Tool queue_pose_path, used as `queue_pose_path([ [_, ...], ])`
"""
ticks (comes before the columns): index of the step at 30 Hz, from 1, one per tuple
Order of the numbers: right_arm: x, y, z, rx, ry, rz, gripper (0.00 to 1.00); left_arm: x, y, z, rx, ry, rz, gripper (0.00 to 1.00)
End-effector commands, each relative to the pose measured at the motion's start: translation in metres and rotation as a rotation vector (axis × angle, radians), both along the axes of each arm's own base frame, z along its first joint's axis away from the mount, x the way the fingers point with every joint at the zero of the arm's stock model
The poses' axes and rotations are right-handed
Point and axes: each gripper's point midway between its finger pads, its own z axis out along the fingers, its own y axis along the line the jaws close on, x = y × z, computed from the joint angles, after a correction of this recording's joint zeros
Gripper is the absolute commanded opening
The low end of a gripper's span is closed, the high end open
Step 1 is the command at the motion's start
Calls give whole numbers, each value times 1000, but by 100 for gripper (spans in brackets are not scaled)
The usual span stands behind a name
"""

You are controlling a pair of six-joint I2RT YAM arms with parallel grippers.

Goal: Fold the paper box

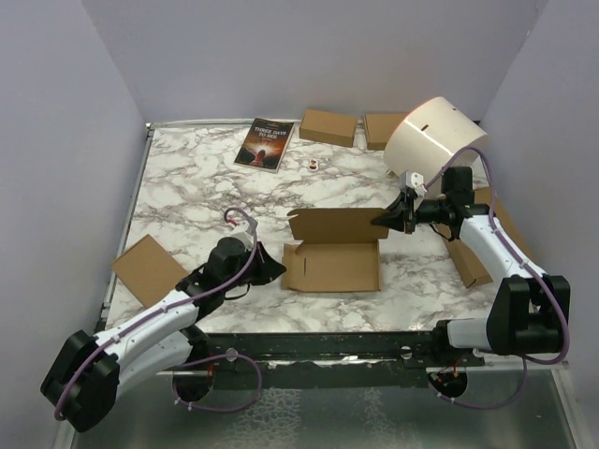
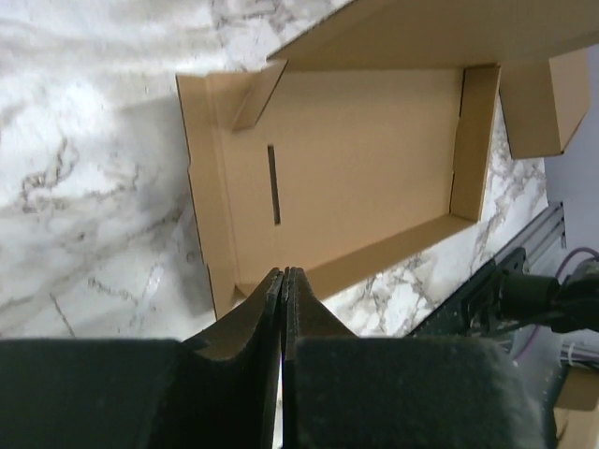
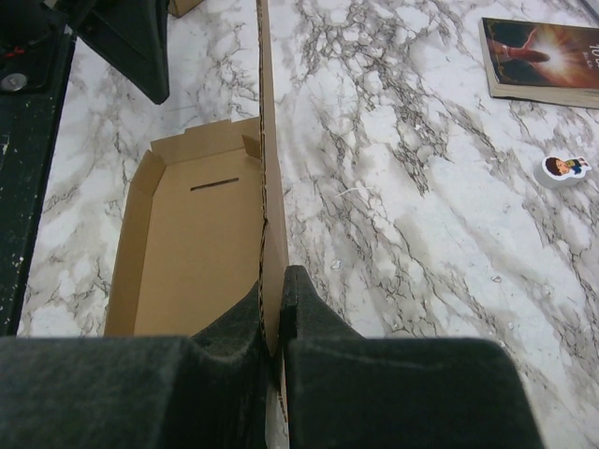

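The paper box (image 1: 332, 267) lies mid-table as a shallow brown tray, its lid panel (image 1: 337, 224) standing up along the far side. My right gripper (image 1: 379, 220) is shut on the lid's right end; in the right wrist view the thin cardboard edge (image 3: 268, 140) runs straight up from between the pressed fingers (image 3: 273, 313), with the slotted tray (image 3: 192, 253) to its left. My left gripper (image 1: 280, 271) is at the tray's left end. In the left wrist view its tips (image 2: 283, 274) are pressed together with nothing between them, over the near corner of the tray (image 2: 356, 159).
A book (image 1: 265, 143), two small brown boxes (image 1: 328, 127) (image 1: 384, 129) and a white cylinder (image 1: 435, 140) stand at the back. A small sticker-like piece (image 1: 314, 163) lies near the book. Flat cardboard pieces lie at the left (image 1: 148, 269) and right (image 1: 468, 264).
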Motion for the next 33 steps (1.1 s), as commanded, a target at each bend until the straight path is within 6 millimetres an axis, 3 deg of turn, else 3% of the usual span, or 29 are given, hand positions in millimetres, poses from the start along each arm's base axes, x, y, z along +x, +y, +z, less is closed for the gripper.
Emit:
queue_pose_path([
  [1, 1, 0, 5, -4, -32, 0, 1, -38, 9, -19, 26, 166, -33, 3],
  [6, 1, 1, 4, -4, -27, 0, 1, -56, 4, -34, 7, 246, -70, 0],
  [10, 1, 1, 3, -2, -24, 1, 1, -58, -5, -42, -14, 253, -87, 0],
  [22, -2, 2, 3, 7, -17, 14, 1, -41, -32, -43, -49, 200, -94, 0],
  [33, -6, 3, 3, 19, -18, 35, 1, -17, -41, -39, 17, 117, -54, 0],
])
